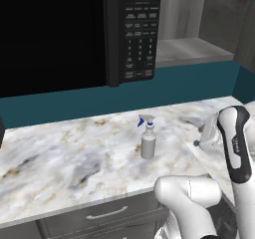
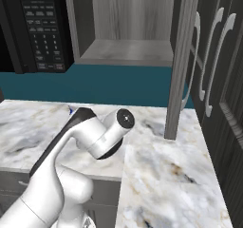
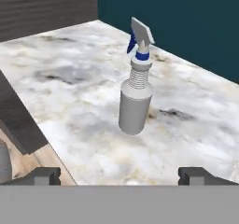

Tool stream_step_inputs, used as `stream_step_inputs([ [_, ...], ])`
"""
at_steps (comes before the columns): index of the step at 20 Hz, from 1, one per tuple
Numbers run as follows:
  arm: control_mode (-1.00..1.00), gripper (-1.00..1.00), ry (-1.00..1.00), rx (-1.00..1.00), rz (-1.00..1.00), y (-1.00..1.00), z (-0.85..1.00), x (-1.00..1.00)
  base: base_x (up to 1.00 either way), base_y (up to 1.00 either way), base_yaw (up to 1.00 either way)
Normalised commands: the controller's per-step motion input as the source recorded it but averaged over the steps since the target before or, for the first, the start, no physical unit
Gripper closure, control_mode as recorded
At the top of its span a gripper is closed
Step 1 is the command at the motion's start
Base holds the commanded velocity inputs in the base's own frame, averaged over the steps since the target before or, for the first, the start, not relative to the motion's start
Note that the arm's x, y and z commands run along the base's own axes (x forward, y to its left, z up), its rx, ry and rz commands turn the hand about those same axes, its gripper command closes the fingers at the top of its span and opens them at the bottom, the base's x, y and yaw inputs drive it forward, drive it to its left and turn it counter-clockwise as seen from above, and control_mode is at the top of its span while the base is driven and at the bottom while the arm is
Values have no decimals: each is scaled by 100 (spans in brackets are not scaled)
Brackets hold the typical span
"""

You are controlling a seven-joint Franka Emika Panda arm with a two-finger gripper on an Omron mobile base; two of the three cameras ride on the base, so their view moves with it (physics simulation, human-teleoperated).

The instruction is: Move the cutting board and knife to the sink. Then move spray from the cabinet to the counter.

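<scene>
Left base view: the spray (image 1: 148, 139) stands upright on the marble tabletop (image 1: 74, 153), around the middle of its depth and clear of the microwave (image 1: 74, 34). The cabinet (image 1: 191, 49) shelf above and to the right holds nothing. The claw (image 1: 208, 136) hangs to the right of the bottle, apart from it.

Right base view: the arm's elbow covers the bottle; only a blue nozzle tip shows beside it. The cabinet (image 2: 126, 51) niche is bare.

Hand view: the spray (image 3: 136, 92) stands centred ahead on the tabletop (image 3: 84, 78). The two fingertips (image 3: 46, 175) are spread wide at the lower edge, holding nothing.

Assessment: the spray transfer appears complete, with the bottle released. The cutting board, knife and sink cannot be checked from these views.
</scene>
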Motion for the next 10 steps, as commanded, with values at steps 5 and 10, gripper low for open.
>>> stream_step_inputs([
  [5, -100, -100, 9, -4, -24, 14, 38, -26, 0, 0, 0],
  [10, -100, -100, 5, -2, -27, 13, 33, -28, 0, 0, 0],
])
